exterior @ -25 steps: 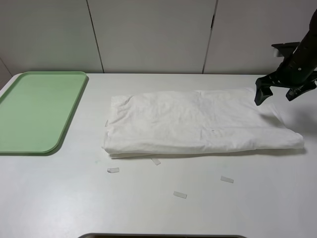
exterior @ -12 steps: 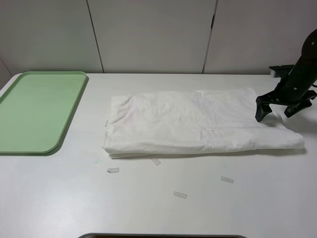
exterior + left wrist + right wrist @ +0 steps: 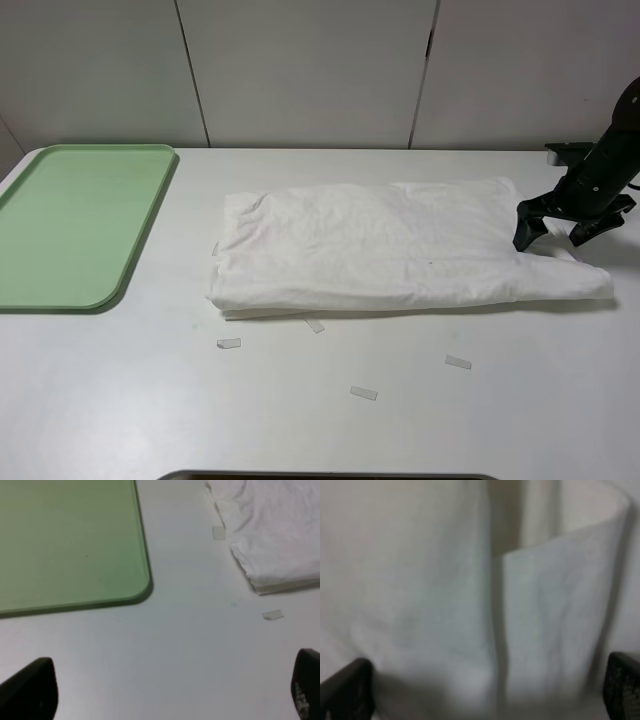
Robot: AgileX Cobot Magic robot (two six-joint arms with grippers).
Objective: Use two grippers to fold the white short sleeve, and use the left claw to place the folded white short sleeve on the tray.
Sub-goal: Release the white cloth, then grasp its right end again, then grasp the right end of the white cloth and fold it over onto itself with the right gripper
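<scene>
The white short sleeve (image 3: 400, 250) lies folded into a long band across the middle of the table; its left corner (image 3: 272, 535) shows in the left wrist view and its cloth (image 3: 470, 595) fills the right wrist view. The light green tray (image 3: 75, 220) rests bare at the far left, its corner (image 3: 70, 545) in the left wrist view. My right gripper (image 3: 553, 232) is open, low over the shirt's right end, fingers (image 3: 345, 687) spread on either side of the cloth. My left gripper (image 3: 170, 690) is open above bare table near the tray's corner, out of the high view.
Several small pale tape strips (image 3: 363, 393) lie on the white table in front of the shirt; one (image 3: 272, 614) sits near the shirt's left corner. A pale panelled wall (image 3: 300, 70) closes the back. A dark edge (image 3: 330, 476) shows at the table's front.
My right gripper has come down to the shirt's right end. The shirt and tray have not moved.
</scene>
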